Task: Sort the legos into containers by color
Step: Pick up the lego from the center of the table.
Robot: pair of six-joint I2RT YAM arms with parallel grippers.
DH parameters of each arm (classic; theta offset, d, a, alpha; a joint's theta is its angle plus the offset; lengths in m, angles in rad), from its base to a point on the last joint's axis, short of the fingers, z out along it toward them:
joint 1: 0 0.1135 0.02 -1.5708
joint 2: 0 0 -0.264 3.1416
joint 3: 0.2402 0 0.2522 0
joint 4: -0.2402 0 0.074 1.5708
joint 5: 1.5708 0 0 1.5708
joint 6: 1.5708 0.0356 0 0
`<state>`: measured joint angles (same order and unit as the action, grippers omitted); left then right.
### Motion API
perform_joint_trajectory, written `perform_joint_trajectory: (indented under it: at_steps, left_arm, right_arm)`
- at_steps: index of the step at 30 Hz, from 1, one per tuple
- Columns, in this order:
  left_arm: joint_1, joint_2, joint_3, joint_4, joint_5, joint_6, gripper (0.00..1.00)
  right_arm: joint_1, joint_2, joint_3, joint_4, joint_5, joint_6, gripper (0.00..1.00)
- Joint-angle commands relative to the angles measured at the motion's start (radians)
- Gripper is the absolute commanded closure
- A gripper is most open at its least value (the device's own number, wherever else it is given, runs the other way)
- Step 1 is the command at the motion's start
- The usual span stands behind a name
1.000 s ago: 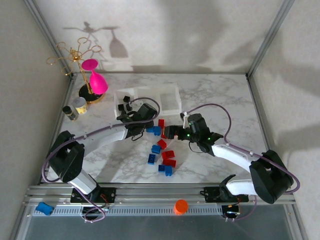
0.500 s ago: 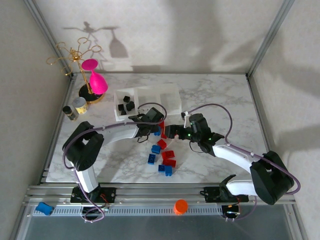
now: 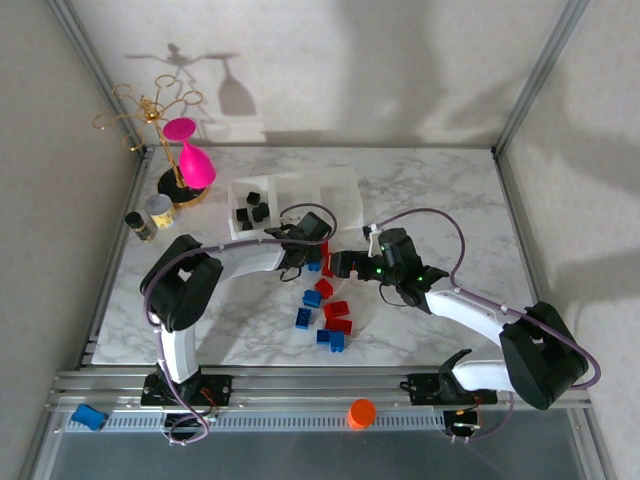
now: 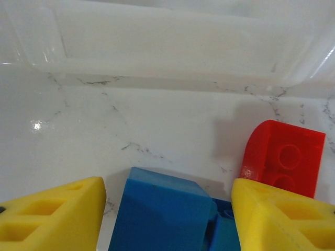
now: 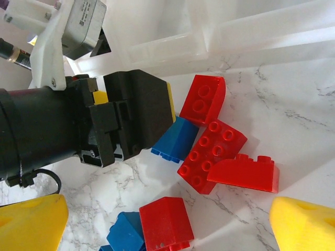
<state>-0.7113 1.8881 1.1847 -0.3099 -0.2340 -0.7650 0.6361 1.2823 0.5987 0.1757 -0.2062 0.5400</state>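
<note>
My left gripper (image 3: 313,257) is low over the table just in front of the containers (image 3: 295,198). Its yellow fingers (image 4: 52,214) stand open on either side of a blue lego (image 4: 157,209), with a gap showing on the left side. A red lego (image 4: 285,157) lies just right of it. Black legos (image 3: 250,212) sit in the left bin. My right gripper (image 3: 342,265) hovers wide open over the pile, with nothing held. Below it lie red legos (image 5: 212,154) and another blue lego (image 5: 125,235). More red and blue legos (image 3: 325,315) are scattered nearer the arms' bases.
A pink wine glass (image 3: 192,160) on a gold stand and two small jars (image 3: 150,217) stand at the back left. An orange cap (image 3: 362,412) and a flat blue piece (image 3: 88,416) rest on the near rail. The two grippers are close together.
My left gripper came down to the blue lego beside the red ones, and its jaws widened. The right arm stayed put.
</note>
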Motion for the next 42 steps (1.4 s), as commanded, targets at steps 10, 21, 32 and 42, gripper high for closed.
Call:
perform_joint_trajectory:
  at_steps: [10,21,32,42]
  left_arm:
    - [0.036,-0.091,-0.123,-0.034,-0.037,-0.04,0.35]
    - [0.062,-0.132,-0.177,0.001,-0.007,-0.016,0.33]
    - [0.079,-0.084,-0.161,0.033,0.024,-0.005,0.44]
    - [0.071,-0.171,-0.18,-0.007,-0.001,-0.012,0.54]
  right_arm:
    - [-0.009,-0.012,-0.008,0.021,0.004,-0.006,0.01]
    - [-0.009,0.01,0.0,0.038,-0.018,0.007,0.01]
    - [-0.009,0.0,-0.003,0.017,-0.006,-0.001,0.01]
    - [-0.009,0.019,0.01,0.03,-0.021,0.006,0.01]
